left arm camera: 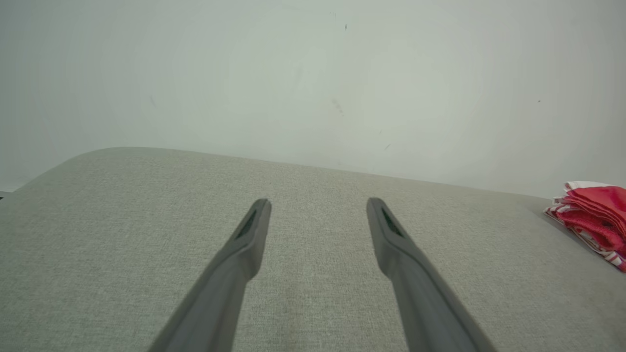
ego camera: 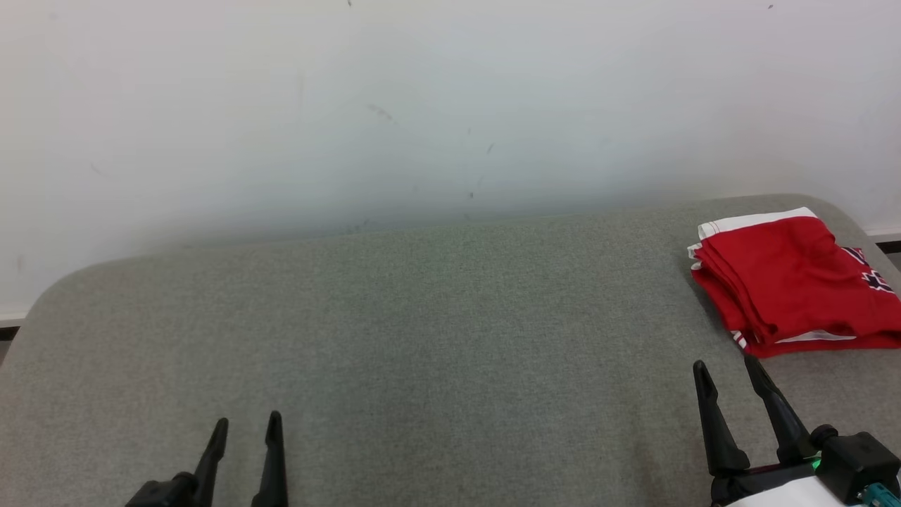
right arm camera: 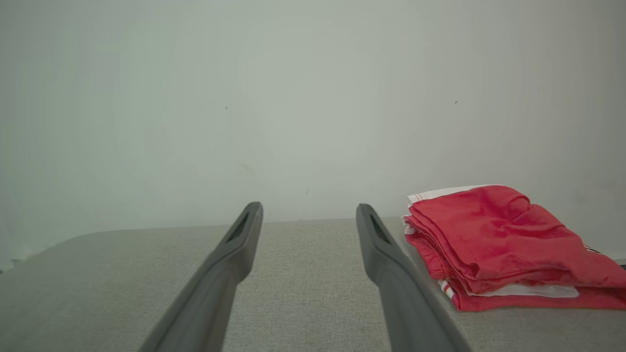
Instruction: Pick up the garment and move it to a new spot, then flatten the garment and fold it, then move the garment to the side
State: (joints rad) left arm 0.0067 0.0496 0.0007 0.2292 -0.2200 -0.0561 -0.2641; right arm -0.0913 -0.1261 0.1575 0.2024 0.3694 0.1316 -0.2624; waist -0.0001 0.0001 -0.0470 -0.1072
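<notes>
Red cloth with white trim, a folded garment [ego camera: 792,282] lies at the far right end of a grey fabric-covered table [ego camera: 422,338] set against a pale wall [ego camera: 422,105]. The right gripper [ego camera: 725,362] hovers just short of it, fingers spread and empty; the left gripper [ego camera: 248,419], likewise wide open and empty, hangs well apart.
</notes>
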